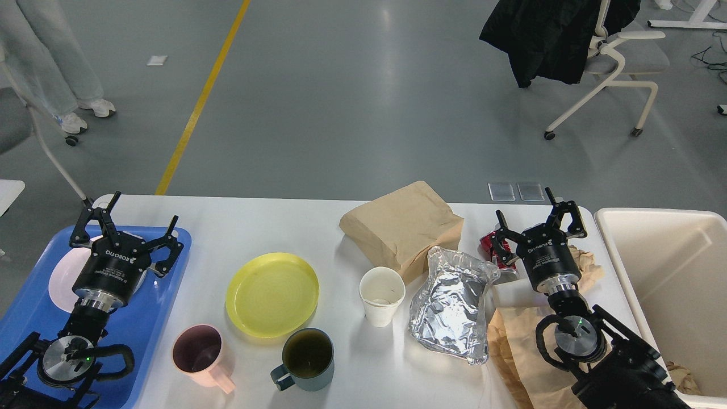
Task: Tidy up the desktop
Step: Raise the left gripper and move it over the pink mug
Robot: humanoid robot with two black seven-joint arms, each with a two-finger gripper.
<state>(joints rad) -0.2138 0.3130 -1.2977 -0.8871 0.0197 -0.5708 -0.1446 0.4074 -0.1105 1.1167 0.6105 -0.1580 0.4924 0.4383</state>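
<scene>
Most of the tidying remains: the desktop (pixel 352 363) below both arms carries a yellow plate (pixel 272 294), two mugs, a paper cup (pixel 381 295), foil (pixel 451 309) and paper bags. Right of it, the bin (pixel 659 272) seems to hold only some paper. The left gripper (pixel 129 218) hangs spread over the blue tray (pixel 164 295); the right gripper (pixel 531 217) is spread near a red can (pixel 493 245).

Left arm enters from the lower left edge and extends forward. Left pincer (pixel 129 227) points forward with its fingers spread wide. Right arm enters from the lower right edge. Right pincer (pixel 536 220) points forward, fingers likewise spread apart.
</scene>
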